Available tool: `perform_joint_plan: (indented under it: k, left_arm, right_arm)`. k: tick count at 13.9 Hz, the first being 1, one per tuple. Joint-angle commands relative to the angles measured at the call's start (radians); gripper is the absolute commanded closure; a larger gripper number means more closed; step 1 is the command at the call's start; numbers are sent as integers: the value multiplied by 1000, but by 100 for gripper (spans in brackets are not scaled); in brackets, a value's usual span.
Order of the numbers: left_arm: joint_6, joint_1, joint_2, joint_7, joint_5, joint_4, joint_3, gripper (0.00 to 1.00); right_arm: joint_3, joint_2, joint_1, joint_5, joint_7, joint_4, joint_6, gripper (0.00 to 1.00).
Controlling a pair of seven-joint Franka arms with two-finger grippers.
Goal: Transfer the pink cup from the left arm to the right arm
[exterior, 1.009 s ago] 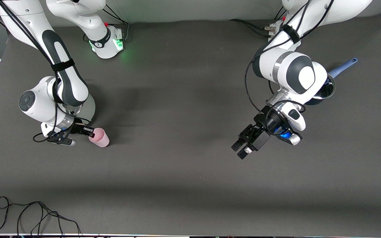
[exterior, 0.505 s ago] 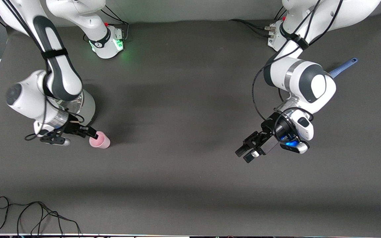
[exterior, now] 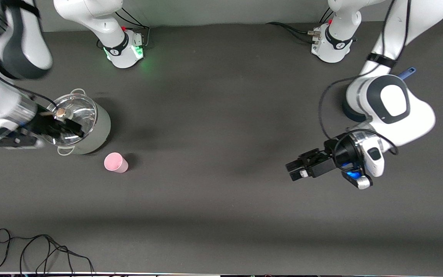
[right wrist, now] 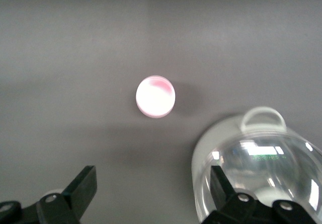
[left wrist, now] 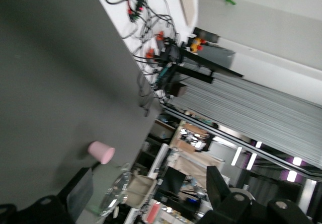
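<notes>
The pink cup (exterior: 114,162) stands upright on the dark table, free of both grippers, close to the pot and nearer the front camera than it. It also shows in the right wrist view (right wrist: 155,96) and the left wrist view (left wrist: 101,152). My right gripper (exterior: 76,130) is open and empty, up over the pot, with the cup ahead of its spread fingers (right wrist: 83,186). My left gripper (exterior: 295,170) is open and empty above bare table toward the left arm's end, well apart from the cup, pointing toward it.
A grey pot (exterior: 99,129) with a glass lid (right wrist: 261,176) stands at the right arm's end. A dark pan with a blue handle (exterior: 407,72) lies under the left arm's elbow. A black cable (exterior: 33,246) lies at the table's front edge.
My right gripper has drawn away from the cup and risen over the pot, uncovering it. The cup stays on the table. My left gripper has shifted toward the left arm's end.
</notes>
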Motion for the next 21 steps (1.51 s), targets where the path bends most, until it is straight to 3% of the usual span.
perform_joint_plan:
  k: [1,3,6,11,16,21]
  left_arm:
    - [-37,-8,-64,-117,227,-27,67,0]
    - [-160,-9,-94,-145,495,-24,133,0]
    - [-369,-9,-140,-145,792,-23,225,0]
    - [-595,-12,-159,-132,1320,43,245,0]
    - [-612,20,-168,-110,1371,121,257,0]
    - [-601,17,-232,-110,1370,102,253,0]
  right_arm:
    - [-3,25,5,-67,28,240,-277,0]
    - [-4,25,2,-69,28,334,-404,0]
    - [2,46,10,-115,28,382,-443,0]
    - [8,54,8,-132,26,383,-452,0]
    - [8,52,10,-130,26,379,-469,0]
    - [12,40,-1,-130,23,366,-482,0]
